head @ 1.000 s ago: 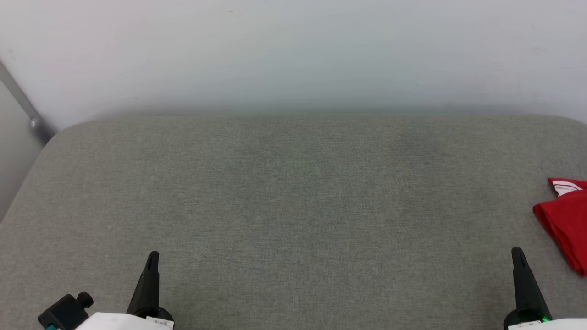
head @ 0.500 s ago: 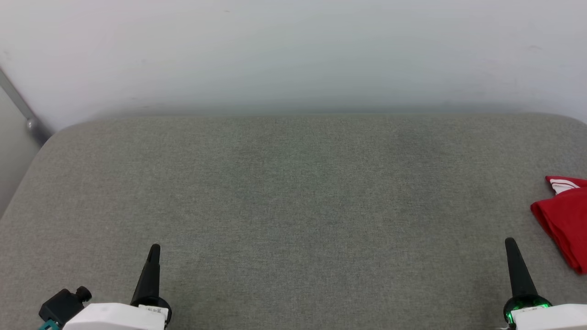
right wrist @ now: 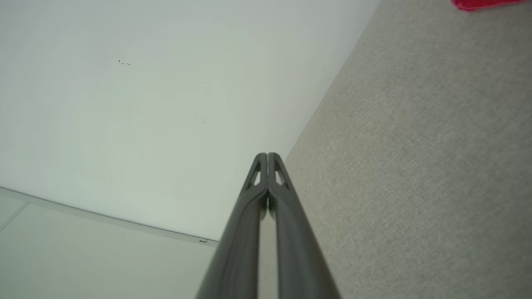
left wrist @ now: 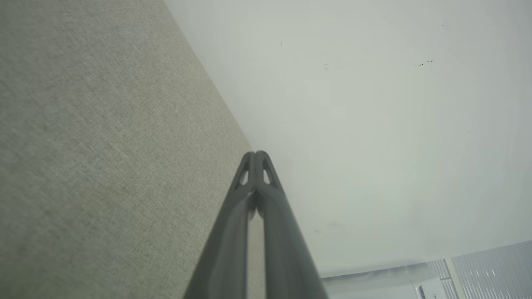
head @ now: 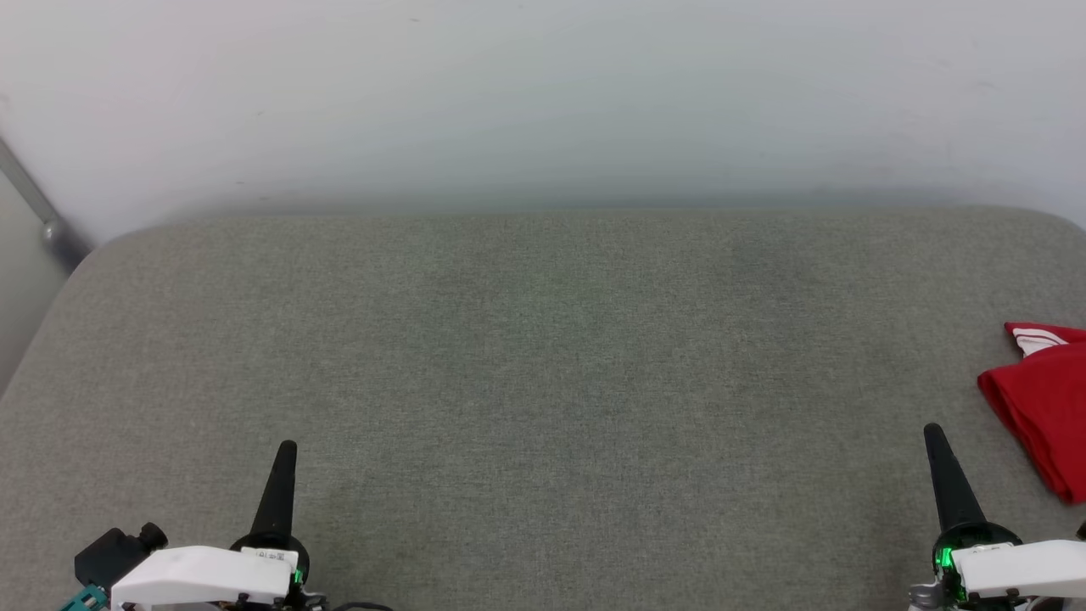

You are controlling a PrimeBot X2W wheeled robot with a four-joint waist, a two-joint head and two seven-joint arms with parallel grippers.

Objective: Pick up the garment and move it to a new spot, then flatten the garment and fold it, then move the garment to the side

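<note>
The garment, a red cloth with a bit of white striped trim at its top, lies folded over at the right edge of the grey padded surface, partly cut off by the picture's edge. A sliver of its red shows in the right wrist view too. My right gripper hovers low at the lower right, a short way left of the garment, shut and holding nothing. At the lower left my left gripper is likewise shut and bare.
A pale wall rises right behind the surface's far edge. A grey metal bar slants down at the far left corner. The surface's corners are rounded, and its left edge drops off near the bar.
Both grippers have crept forward, further up the head view. The whole picture has shifted slightly, so the garment sits a touch higher and further left in it.
</note>
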